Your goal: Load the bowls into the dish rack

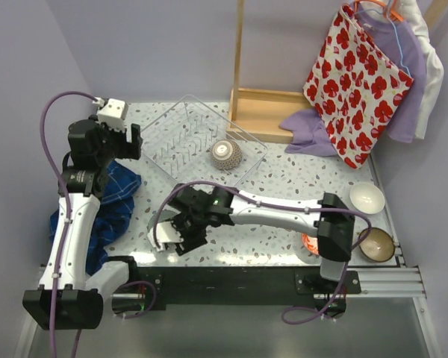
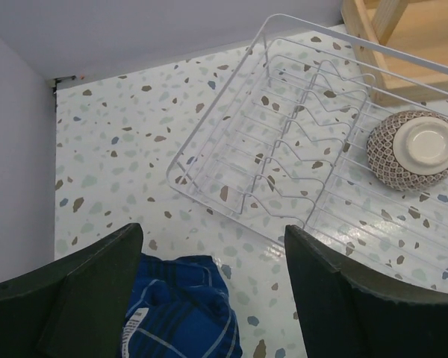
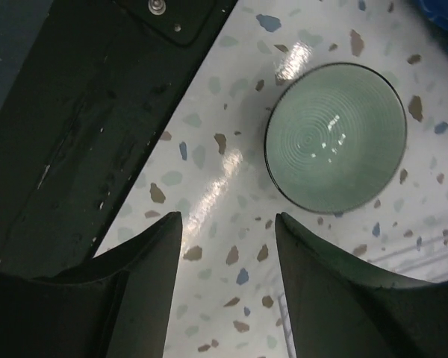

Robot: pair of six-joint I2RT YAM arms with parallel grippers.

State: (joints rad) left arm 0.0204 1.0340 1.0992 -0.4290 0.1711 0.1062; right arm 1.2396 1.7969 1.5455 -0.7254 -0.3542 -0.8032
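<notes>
Left end effector (image 2: 213,233) wide open, empty; right end effector (image 3: 228,218) parted, empty, near pale green bowl (image 3: 334,138)

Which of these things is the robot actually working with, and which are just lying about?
Job: rack; net-patterned bowl, in it; green bowl; white bowl; brown bowl.
Lying about: blue cloth; wooden box; purple cloth; flowered bag.
</notes>
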